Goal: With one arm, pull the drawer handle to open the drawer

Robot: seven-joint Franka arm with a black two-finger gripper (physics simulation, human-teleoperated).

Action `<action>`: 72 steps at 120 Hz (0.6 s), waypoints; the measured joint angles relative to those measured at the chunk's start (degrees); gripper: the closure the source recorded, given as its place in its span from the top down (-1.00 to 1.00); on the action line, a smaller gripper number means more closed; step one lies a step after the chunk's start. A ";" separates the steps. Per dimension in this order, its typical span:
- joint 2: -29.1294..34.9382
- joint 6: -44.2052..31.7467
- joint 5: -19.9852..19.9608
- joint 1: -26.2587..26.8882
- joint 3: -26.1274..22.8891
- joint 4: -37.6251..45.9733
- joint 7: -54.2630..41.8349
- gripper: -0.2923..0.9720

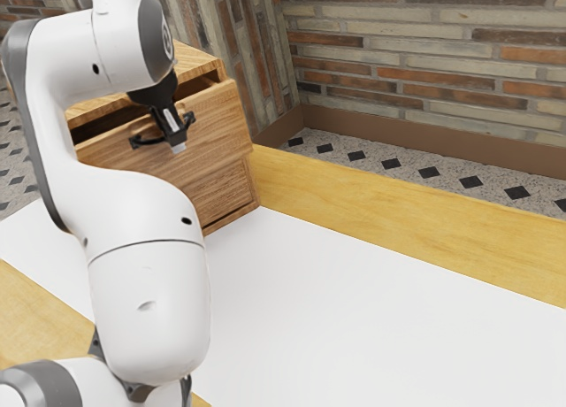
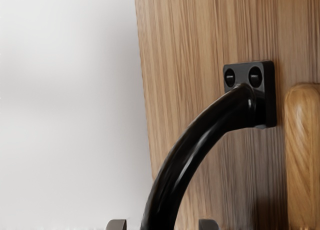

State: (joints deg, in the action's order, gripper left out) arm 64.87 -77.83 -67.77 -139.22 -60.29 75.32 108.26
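Exterior view: a white seven-joint robot arm (image 1: 133, 248) rises in the foreground at the exterior view's left and reaches back to a light brown wooden cabinet (image 1: 199, 66), which stands at the far end of a white table top (image 1: 354, 318). The table top is bordered by a pale wooden rim (image 1: 398, 212). The cabinet's upper wooden drawer (image 1: 212, 128) stands partly out of the body, with a dark gap showing behind the top edge of its front panel; a lower drawer front (image 1: 221, 190) sits flush beneath it. A black curved metal drawer handle (image 1: 141, 143) is mounted on the upper drawer's front, and the black two-finger gripper (image 1: 179, 144) points down at the handle, just at its end nearer the exterior view's right. Behind the table run a red-brown brick wall (image 1: 424, 44) and a speckled floor with black diamond tiles (image 1: 442, 170). Wrist view: the handle arcs away from a square black mounting plate (image 2: 248, 80), fixed to the grained wood by two slotted screws, and passes between the two grey fingertips (image 2: 116, 224) visible at the frame's edge. One fingertip lies on each side of the bar, and a narrow strip of background separates each from it, so the fingers stand spread around the handle rather than pinching it. A rounded pale wooden moulding (image 2: 302, 155) lies beside the mounting plate, on the side away from the white table surface.
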 joint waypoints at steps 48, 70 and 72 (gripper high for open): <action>0.52 -0.40 0.98 3.62 1.50 2.71 -0.50 -0.40; 0.85 -0.48 1.92 5.51 2.56 4.08 -0.63 -0.40; 0.93 -0.48 1.96 5.76 2.63 4.28 -0.64 -0.40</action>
State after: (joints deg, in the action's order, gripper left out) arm 65.81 -78.32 -65.81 -133.46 -57.66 79.60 107.63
